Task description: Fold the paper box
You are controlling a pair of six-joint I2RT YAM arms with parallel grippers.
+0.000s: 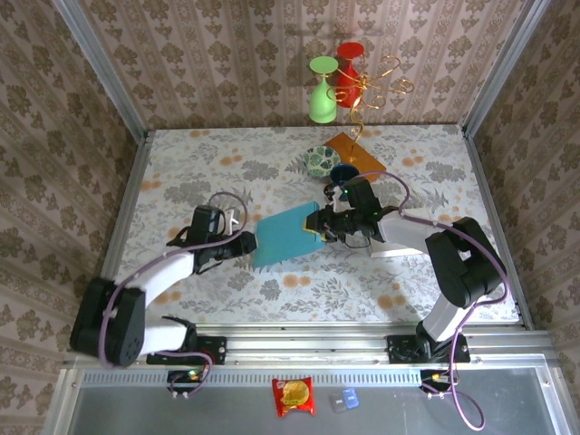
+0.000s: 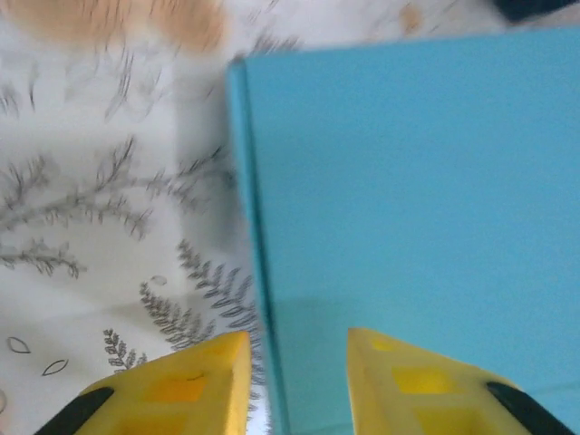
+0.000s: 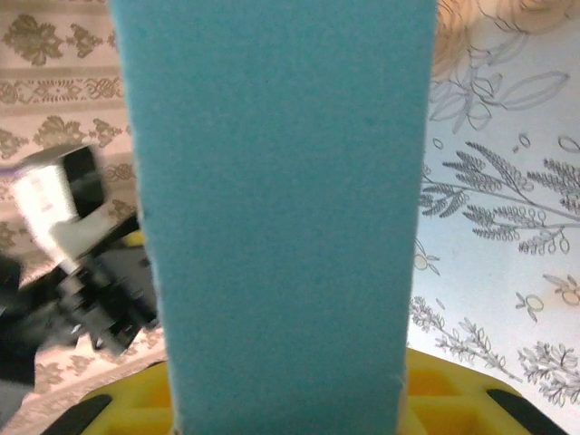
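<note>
Between the left fingers (image 2: 208,372), which are held apart with a clear gap, the long edge of the blue paper box (image 2: 417,181) is seen running straight away from the tips. One finger is placed over the bare desk (image 2: 109,208) and the other over the blue face, so the edge is flanked, not pinched.

Over the right fingers (image 3: 471,390) a blue panel of the box is laid as a broad band with straight side edges. The tips are hidden by it, and it cannot be told whether they are spread or closed on the paper. Past the band's left edge the left arm (image 3: 82,272) is seen, blurred.

From above, the box is found between the two sets of fingers, one side edge at each.

Just beyond the right fingers the space is crowded by a dark mug (image 1: 344,172), a patterned dish (image 1: 319,161) and an orange sheet (image 1: 355,152). Open desk is left on the near side of both sets of fingers and outward of the left ones, up to the framed desk edge.
</note>
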